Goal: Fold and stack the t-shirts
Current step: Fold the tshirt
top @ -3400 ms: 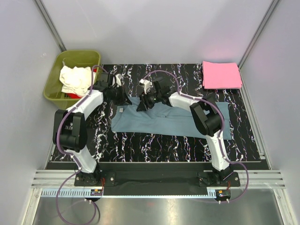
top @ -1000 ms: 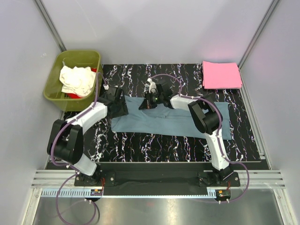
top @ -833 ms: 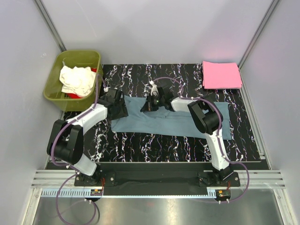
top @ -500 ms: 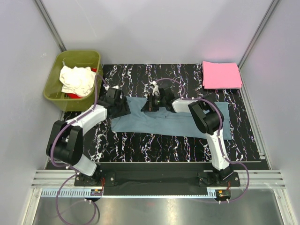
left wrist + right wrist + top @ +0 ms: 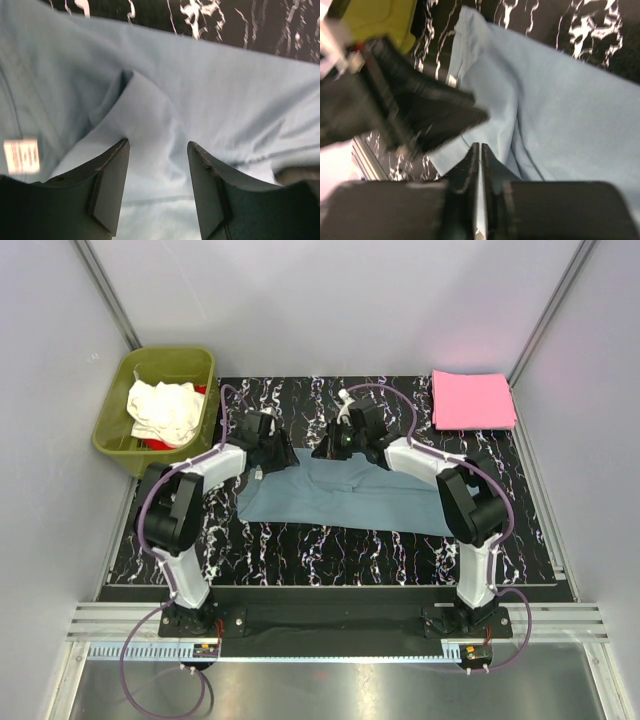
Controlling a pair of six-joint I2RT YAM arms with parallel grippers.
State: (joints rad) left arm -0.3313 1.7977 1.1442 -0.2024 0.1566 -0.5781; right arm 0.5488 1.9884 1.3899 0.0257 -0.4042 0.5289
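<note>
One white tag (image 5: 21, 155) on blue-grey t-shirt (image 5: 200, 100), unreadable; left fingers (image 5: 107, 195) wide, right fingers (image 5: 462, 175) narrow.

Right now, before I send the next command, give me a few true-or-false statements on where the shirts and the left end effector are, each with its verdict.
1. The pink t-shirt lies folded at the far right corner of the mat. True.
2. The blue-grey t-shirt sits inside the tub. False: it lies spread on the mat, near the arms.
3. The left end effector has its jaws apart over the blue-grey cloth. True.
4. The tub holds nothing. False: a crumpled cream-white t-shirt is in it, with a bit of the red t-shirt showing beneath.
</note>
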